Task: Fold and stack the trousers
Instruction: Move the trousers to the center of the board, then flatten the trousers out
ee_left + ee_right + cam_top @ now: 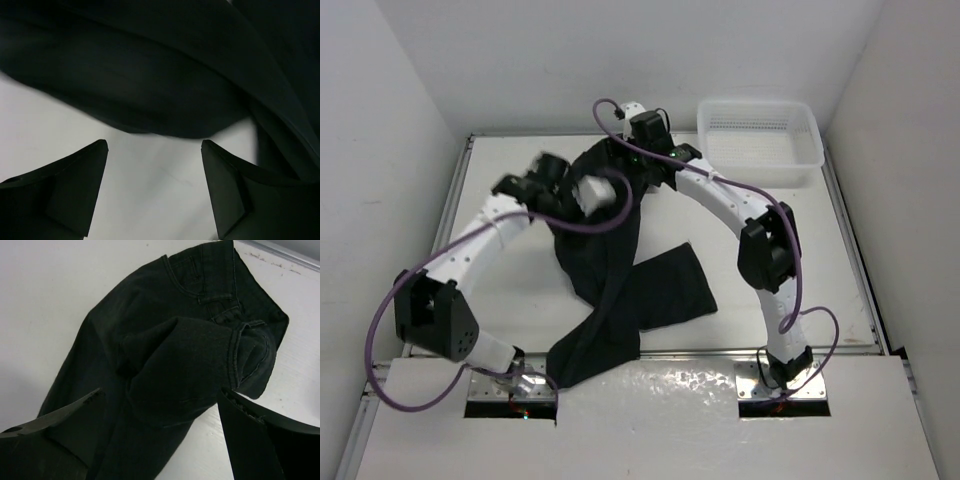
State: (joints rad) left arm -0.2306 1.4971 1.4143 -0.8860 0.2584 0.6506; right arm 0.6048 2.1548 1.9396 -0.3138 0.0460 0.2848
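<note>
The black trousers [620, 290] lie crumpled on the white table [500, 290], the waist at the back, one leg hanging over the front edge and one lying to the right. My left gripper [575, 188] is open and empty just left of the upper part. In the left wrist view the gripper [155, 145] has bare table between its fingers and black fabric [150, 75] just ahead. My right gripper [632, 158] hovers over the waist end. In the right wrist view the gripper [160, 390] is open over the bunched waistband [170, 355], holding nothing.
A white mesh basket [810, 130] stands at the back right corner. White walls close in the table on the left, back and right. A raised strip runs along the table's front edge [720, 352].
</note>
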